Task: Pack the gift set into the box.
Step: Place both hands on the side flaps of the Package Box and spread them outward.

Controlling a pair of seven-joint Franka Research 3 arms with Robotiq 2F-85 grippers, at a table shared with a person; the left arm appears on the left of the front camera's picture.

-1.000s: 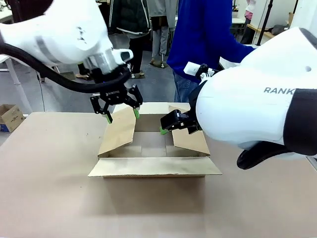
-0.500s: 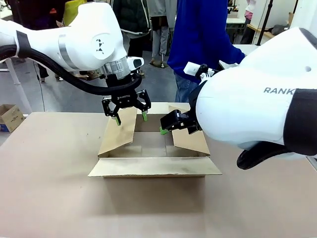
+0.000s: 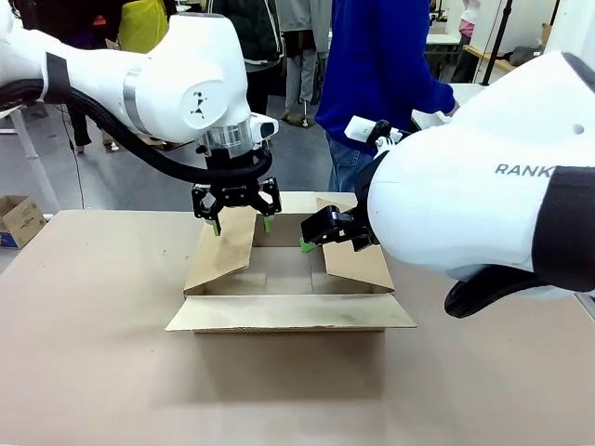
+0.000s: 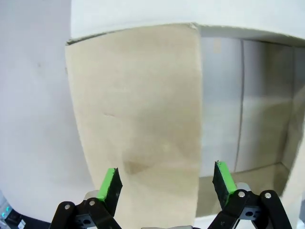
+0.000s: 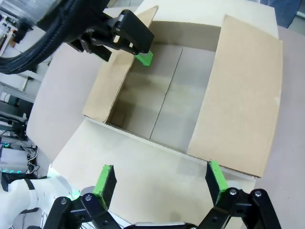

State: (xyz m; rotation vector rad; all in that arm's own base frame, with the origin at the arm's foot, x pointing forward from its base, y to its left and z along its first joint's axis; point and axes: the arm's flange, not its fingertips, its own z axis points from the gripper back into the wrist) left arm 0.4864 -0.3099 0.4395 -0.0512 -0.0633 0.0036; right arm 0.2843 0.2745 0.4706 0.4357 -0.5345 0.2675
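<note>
The box (image 3: pixel 288 279) is a shallow brown carton lying open in the middle of the table, front and back flaps spread, side flaps leaning inward, and nothing inside it. My left gripper (image 3: pixel 241 223) hangs open over the far end of the box's left flap (image 4: pixel 138 119), which runs up between its green fingertips (image 4: pixel 108 183) in the left wrist view. My right gripper (image 3: pixel 311 238) is open too, hovering over the box's far right part. In the right wrist view it (image 5: pixel 160 180) looks down into the bare box interior (image 5: pixel 162 105), with the left gripper (image 5: pixel 138 47) beyond. The gift set is out of view.
A person in a blue top (image 3: pixel 381 65) stands at the far side of the table, right behind the box. A much smaller brown carton (image 3: pixel 19 219) sits on the floor at far left. The tabletop (image 3: pixel 93 353) spreads wide around the box.
My left gripper has moved right and slightly down, turning at the wrist, and now straddles the left flap's far end. The right arm and the box have not moved.
</note>
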